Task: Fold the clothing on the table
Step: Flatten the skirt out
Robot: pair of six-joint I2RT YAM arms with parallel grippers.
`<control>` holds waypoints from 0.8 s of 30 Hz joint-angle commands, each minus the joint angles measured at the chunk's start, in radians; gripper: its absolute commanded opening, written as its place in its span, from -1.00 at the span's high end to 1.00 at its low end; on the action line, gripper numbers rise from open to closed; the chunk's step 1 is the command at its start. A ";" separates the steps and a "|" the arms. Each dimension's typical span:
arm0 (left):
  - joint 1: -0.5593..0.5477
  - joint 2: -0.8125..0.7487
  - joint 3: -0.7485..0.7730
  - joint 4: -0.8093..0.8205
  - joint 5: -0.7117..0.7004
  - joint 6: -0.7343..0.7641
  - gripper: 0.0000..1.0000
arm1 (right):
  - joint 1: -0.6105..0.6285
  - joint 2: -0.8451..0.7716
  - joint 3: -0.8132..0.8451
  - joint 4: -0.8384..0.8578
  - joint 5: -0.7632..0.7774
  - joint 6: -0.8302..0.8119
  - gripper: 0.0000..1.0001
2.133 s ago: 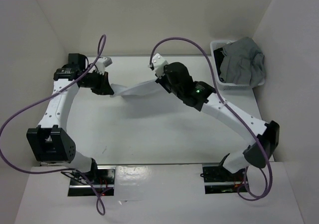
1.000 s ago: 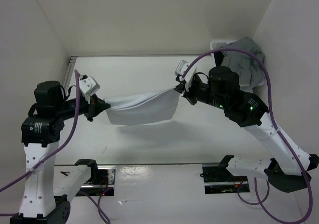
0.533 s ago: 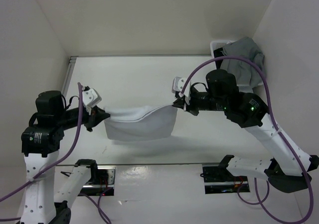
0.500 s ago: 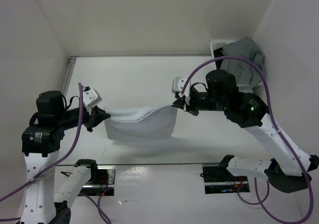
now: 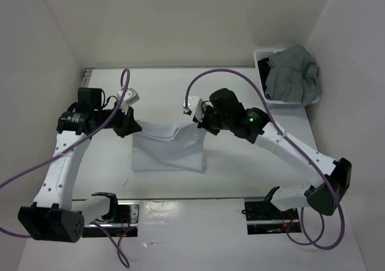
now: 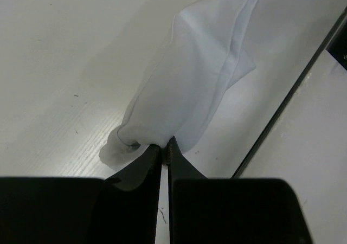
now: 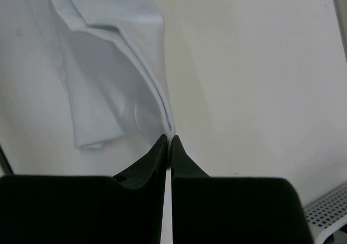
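The white clothing (image 5: pixel 168 149) hangs between my two grippers over the middle of the table (image 5: pixel 240 174), its lower edge resting near the front. My left gripper (image 5: pixel 136 126) is shut on its upper left corner. In the left wrist view that gripper (image 6: pixel 164 145) pinches a bunched fold of the clothing (image 6: pixel 200 76). My right gripper (image 5: pixel 200 126) is shut on the upper right corner. Seen from the right wrist, the right gripper (image 7: pixel 168 141) clamps the layered edge of the clothing (image 7: pixel 103 87).
A white slatted basket (image 5: pixel 263 78) stands at the back right corner, with a grey garment (image 5: pixel 293 75) heaped in it. White walls close in the table on the left, back and right. A thin rail (image 5: pixel 192 199) runs along the near edge.
Both grippers have moved toward the near edge, still holding the corners. The clothing hung stretched wide above the table; now it sags with its lower part on the table.
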 commanded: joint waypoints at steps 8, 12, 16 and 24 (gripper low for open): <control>-0.003 0.237 0.170 0.174 0.002 -0.045 0.81 | -0.162 0.095 0.077 0.270 0.162 0.020 0.91; -0.003 0.293 0.181 0.199 0.002 -0.056 0.81 | -0.162 0.155 0.087 0.305 0.187 0.011 0.85; -0.003 0.355 0.156 0.234 0.002 -0.067 0.79 | -0.162 0.219 0.046 0.368 0.207 0.011 0.81; 0.033 0.601 0.234 0.271 0.034 -0.137 0.44 | -0.191 0.411 0.072 0.449 0.207 0.031 0.81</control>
